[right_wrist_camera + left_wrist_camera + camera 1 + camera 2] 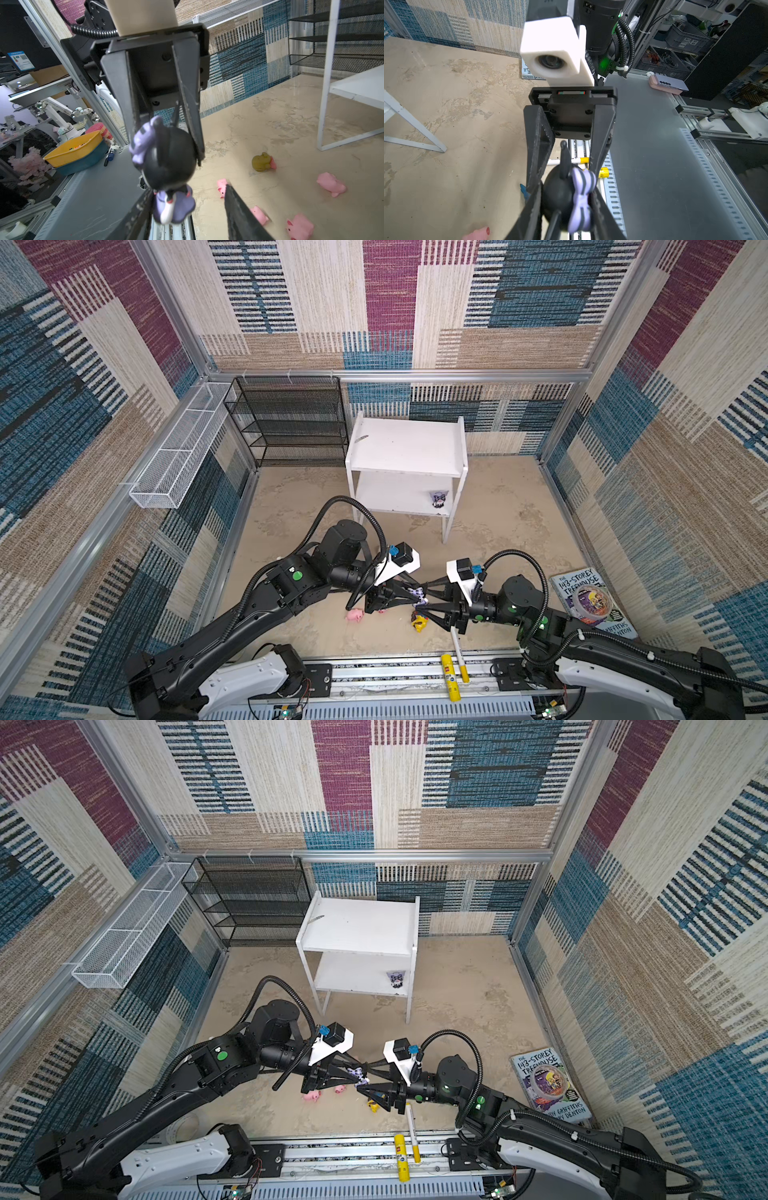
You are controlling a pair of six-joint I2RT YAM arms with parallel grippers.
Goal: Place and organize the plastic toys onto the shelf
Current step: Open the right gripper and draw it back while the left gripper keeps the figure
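Counting one big-eared figure (439,499) on the shelf (405,448) at 12 o'clock, you hold its twin (566,199) in the left tool (409,593), right tool (188,189) parted around it, pink pigs (331,184) unplaced.

Left arm (232,614), right arm (602,639): black links on white base housings (245,680). Black corrugated conduit (357,506) runs along each; white zip ties (582,635) on the right one. Green dots (296,575) on joint housings. White wrist camera mounts (399,568), each topped by a black module (402,554) and a blue connector (392,550). Right gripper (419,596): black triangular hollow-framed fingers (538,145), faceplate (571,120) with four dark screws.
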